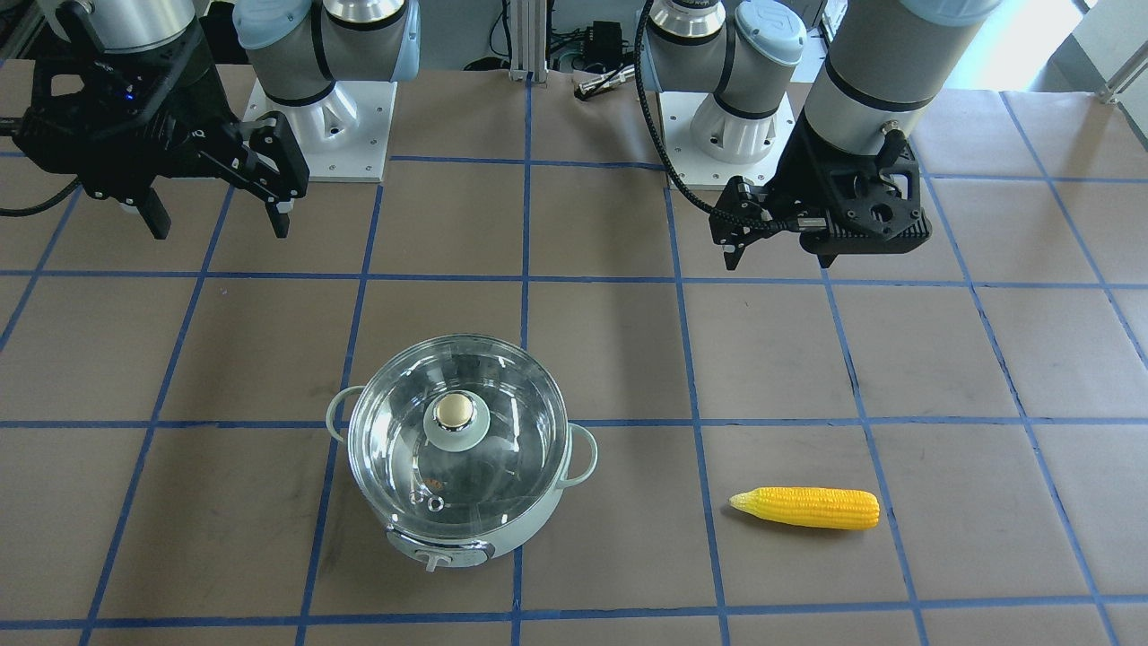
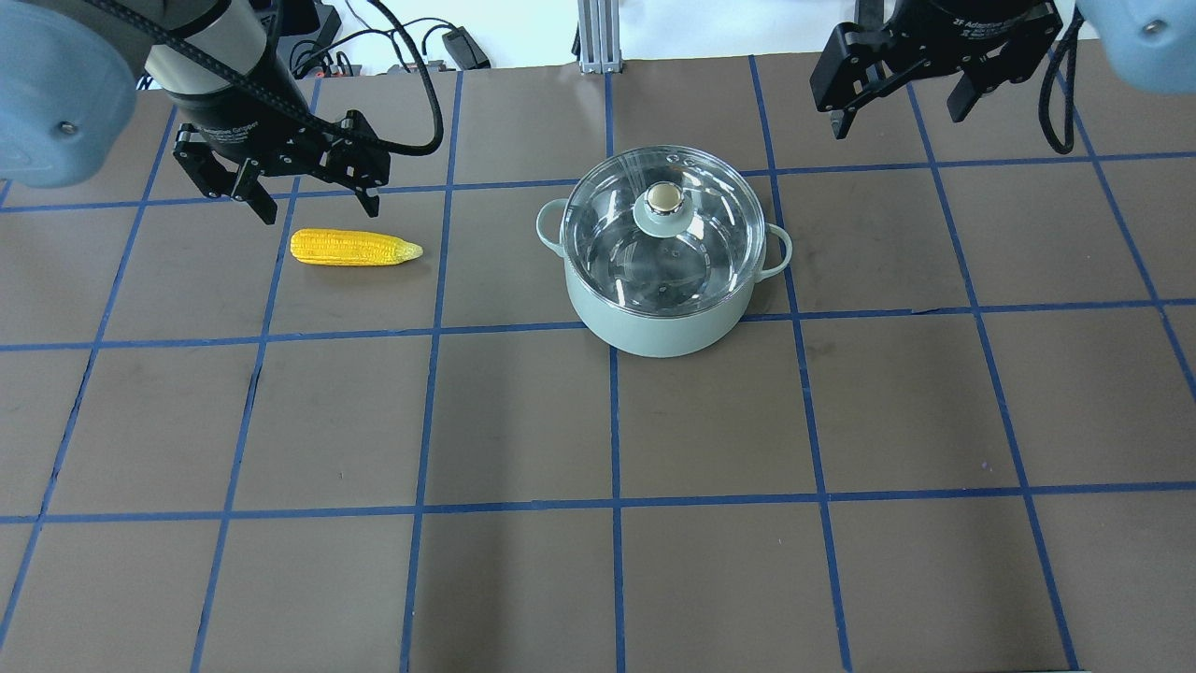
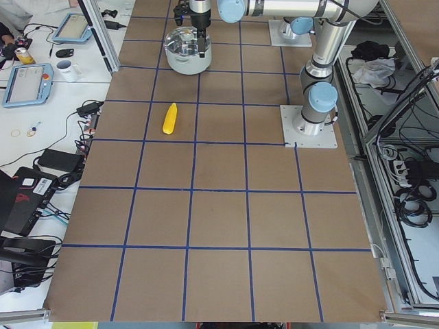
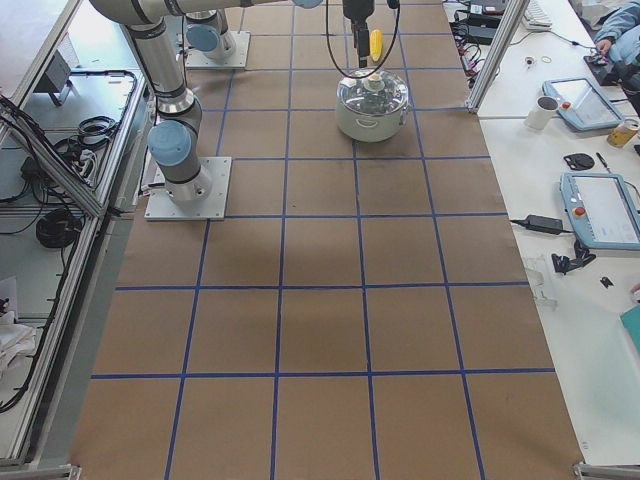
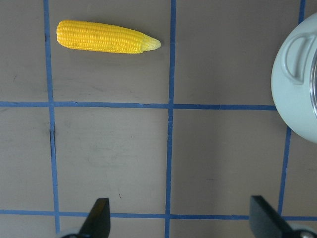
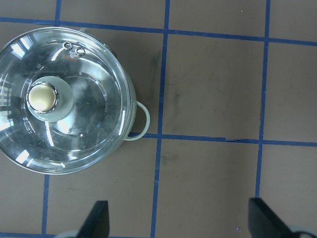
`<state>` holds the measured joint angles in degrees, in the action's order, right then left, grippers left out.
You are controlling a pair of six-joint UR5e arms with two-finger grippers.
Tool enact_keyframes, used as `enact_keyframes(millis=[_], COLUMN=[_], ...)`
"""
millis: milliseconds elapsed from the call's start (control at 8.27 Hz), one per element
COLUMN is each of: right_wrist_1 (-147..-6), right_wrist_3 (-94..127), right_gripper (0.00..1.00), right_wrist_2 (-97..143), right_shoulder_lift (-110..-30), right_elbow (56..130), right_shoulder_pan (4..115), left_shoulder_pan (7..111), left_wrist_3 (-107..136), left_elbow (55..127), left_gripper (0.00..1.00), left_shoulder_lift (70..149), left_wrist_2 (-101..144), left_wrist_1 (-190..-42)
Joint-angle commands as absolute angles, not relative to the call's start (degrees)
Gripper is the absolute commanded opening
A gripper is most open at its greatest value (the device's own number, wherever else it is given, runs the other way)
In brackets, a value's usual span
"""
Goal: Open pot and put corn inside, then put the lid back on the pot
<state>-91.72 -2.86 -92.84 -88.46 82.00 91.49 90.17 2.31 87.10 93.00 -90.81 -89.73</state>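
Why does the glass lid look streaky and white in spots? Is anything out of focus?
Overhead view: a white streak of glare crosses the lid near its upper edge. Right wrist view: bright reflected patches dot the glass, all sharp. Front-facing view: the corn casts a thin soft shadow; nothing looks blurred.

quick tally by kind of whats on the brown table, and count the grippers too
pot: 1
lid: 1, sitting on the pot
corn: 1
grippers: 2, left gripper and right gripper, both open and empty
total: 5
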Motion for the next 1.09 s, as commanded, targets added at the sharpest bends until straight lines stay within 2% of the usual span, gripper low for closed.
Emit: enact_keyframes(millis=[0, 363, 605, 726, 968], right_wrist_1=[-92.2, -98.4, -99.4, -100.6, -105.4], right_wrist_3=[-3.7, -2.6, 1.8, 6.5, 15.4], right_gripper=[1.0, 1.0, 1.0, 1.0, 1.0], right_wrist_2=[-92.5, -90.9, -90.5, -89.8, -89.9], right_shoulder_lift=[-88.3, -84.1, -80.4, -78.8, -73.9], right_elbow=[82.0, 81.0, 80.2, 80.0, 79.0], right_shoulder_pan=[91.6, 91.6, 91.7, 93.1, 98.2], left_shoulder_pan=[90.2, 88.9, 84.1, 81.1, 79.7], left_wrist_3=[2.4, 2.3, 3.3, 4.0, 14.7], left_elbow=[87.1, 87.0, 87.2, 87.3, 87.8], left_gripper=[1.0, 1.0, 1.0, 1.0, 1.0], left_shoulder_lift=[92.6, 92.9, 94.5, 96.1, 99.4], left_wrist_2=[-91.1, -91.1, -91.1, -90.9, -90.9], left_wrist_1=[-89.7, -88.5, -82.5, -76.7, -74.5])
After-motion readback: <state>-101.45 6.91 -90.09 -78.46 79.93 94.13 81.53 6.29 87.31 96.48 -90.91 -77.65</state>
